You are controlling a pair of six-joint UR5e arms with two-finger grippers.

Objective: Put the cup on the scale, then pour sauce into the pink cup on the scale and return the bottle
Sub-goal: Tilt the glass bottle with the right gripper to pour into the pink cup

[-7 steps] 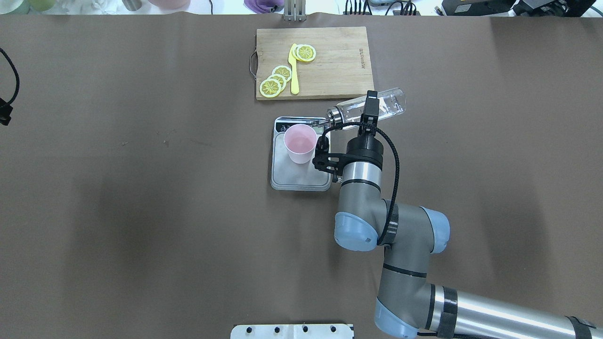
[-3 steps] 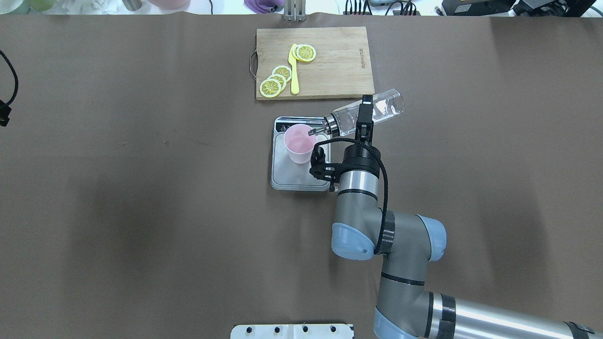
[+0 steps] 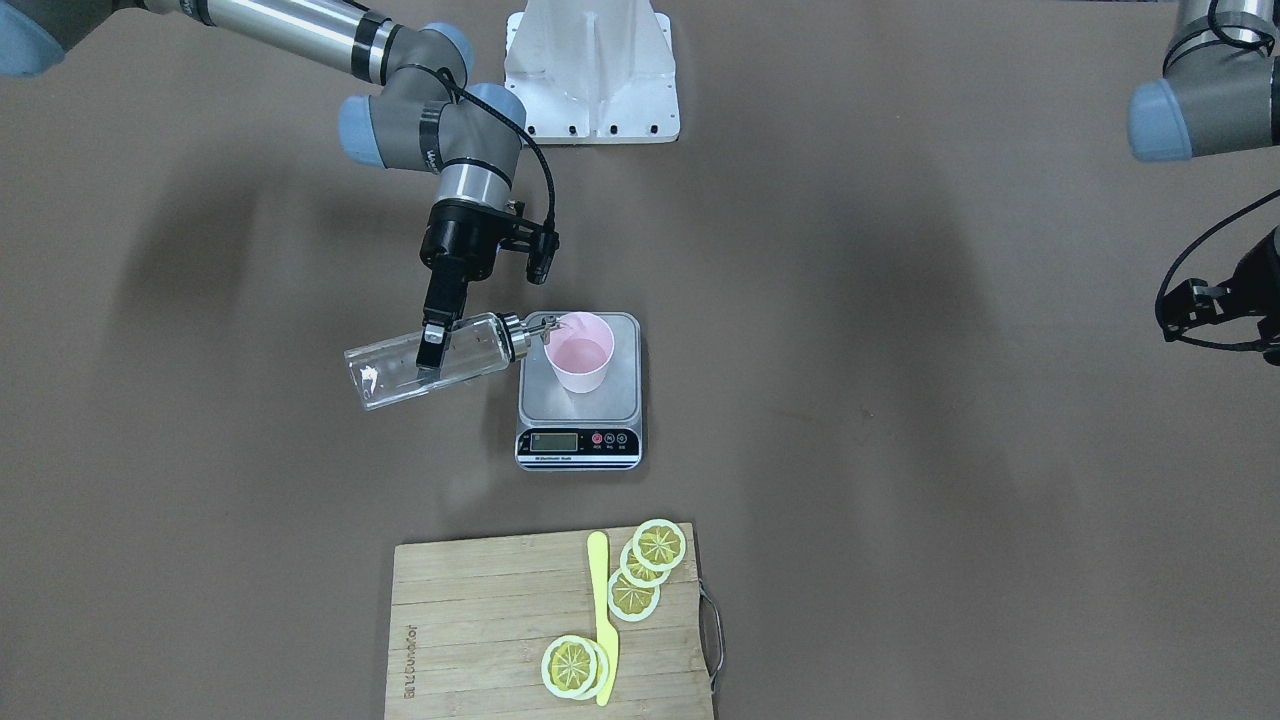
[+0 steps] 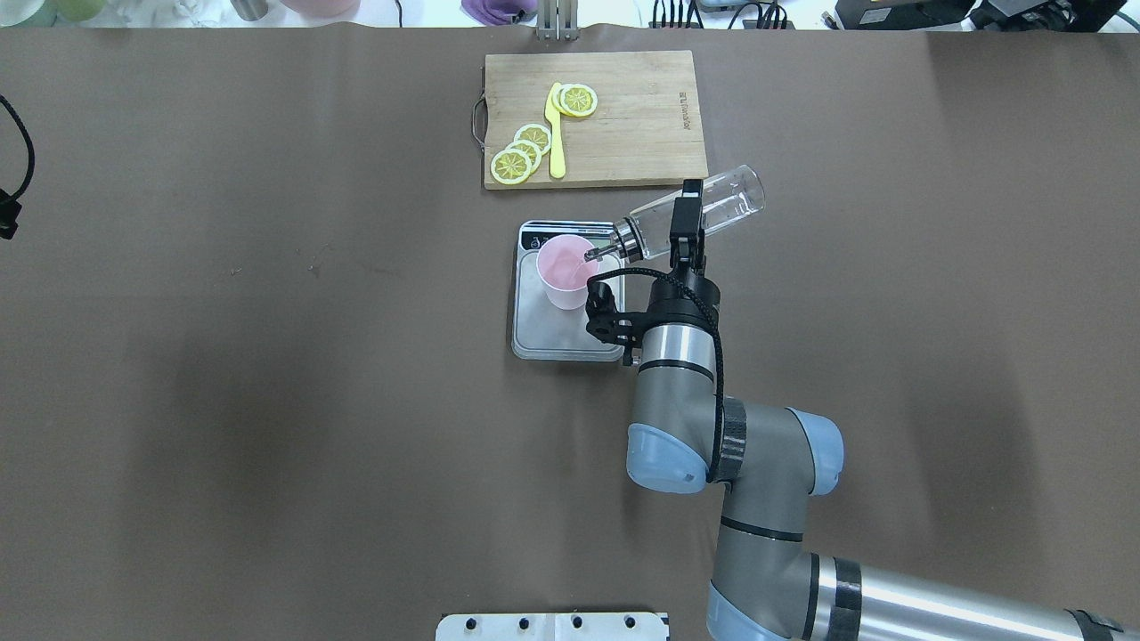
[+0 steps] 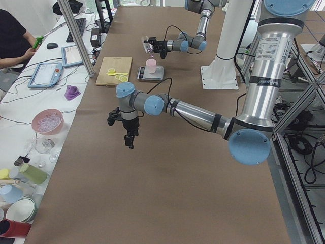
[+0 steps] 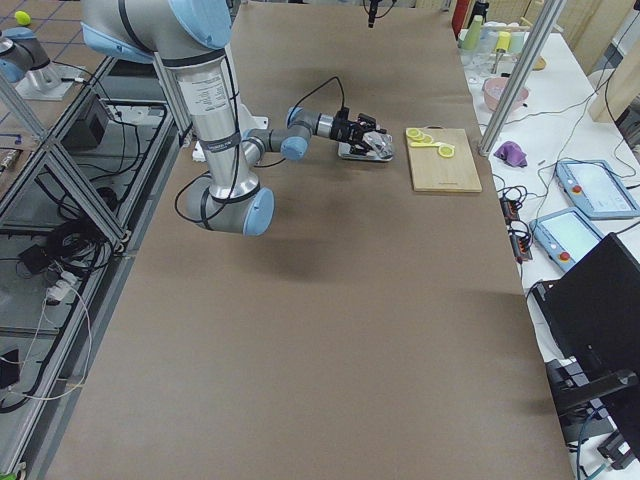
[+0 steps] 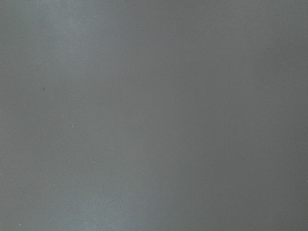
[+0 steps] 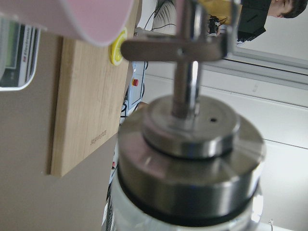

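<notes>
Scale [image 4: 552, 331] sits mid-counter [image 4: 267, 374], just robot-side of the wooden cutting board [image 4: 641, 116], not touching it. Left arm hangs over bare counter well off to the robot's left. The left pincer [image 5: 130, 141] points down; can't tell if it's spread or pressed together. Right pincer [image 4: 688, 212] is pinching the bottle [image 4: 728, 201] across its glass body, one finger visible on top. Bottle is in the air, tipped nearly flat just off the scale's right edge, with its base out to the robot's right and the chrome collar toward the cup. Cup [image 4: 567, 271] stands upright on the platform, toward the display end. Yellow knife [image 4: 556, 133] and lemon slices [image 4: 521, 151] lie on the board. Spout [image 4: 598, 252] tip reaches over the cup's rim. Stream and fill level can't be made out because the liquid is too clear. Scale readout is too small to read.
</notes>
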